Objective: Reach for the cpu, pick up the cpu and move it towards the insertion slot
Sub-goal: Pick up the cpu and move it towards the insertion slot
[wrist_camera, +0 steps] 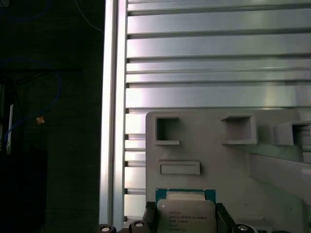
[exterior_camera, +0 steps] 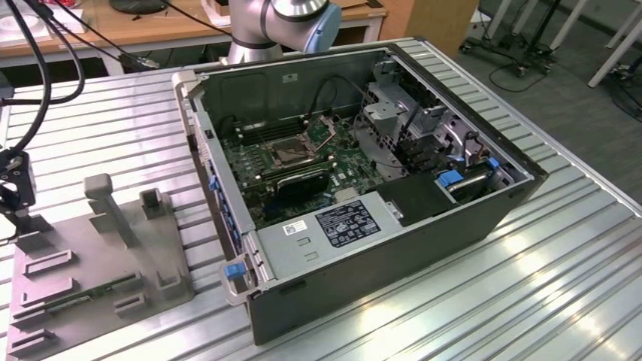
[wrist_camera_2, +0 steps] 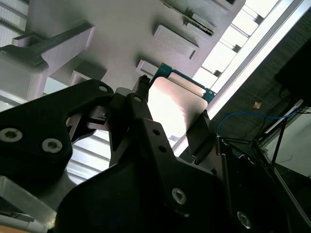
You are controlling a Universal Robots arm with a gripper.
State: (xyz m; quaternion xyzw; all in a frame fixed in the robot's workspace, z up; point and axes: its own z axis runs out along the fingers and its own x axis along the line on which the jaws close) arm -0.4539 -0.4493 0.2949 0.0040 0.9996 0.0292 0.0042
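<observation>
The slatted bench (exterior_camera: 120,135) lies open between the grey fixture (exterior_camera: 90,248) and the computer case (exterior_camera: 401,256). The case wall (exterior_camera: 206,150) rises between that strip and the insertion slot (exterior_camera: 291,154), which appears clear from above; a drive cage (exterior_camera: 396,113) and black cable (exterior_camera: 317,96) crowd its other side.

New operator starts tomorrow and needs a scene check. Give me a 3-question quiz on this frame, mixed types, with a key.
1. Multiple choice: the gripper is closed on A) the cpu, B) a memory slot, C) a cable.
2. Fill in: the insertion slot sits inside the open ____.
3. True or false: the cpu is seated in the insertion slot.
Key: 1 A; 2 computer case; 3 false.
</observation>
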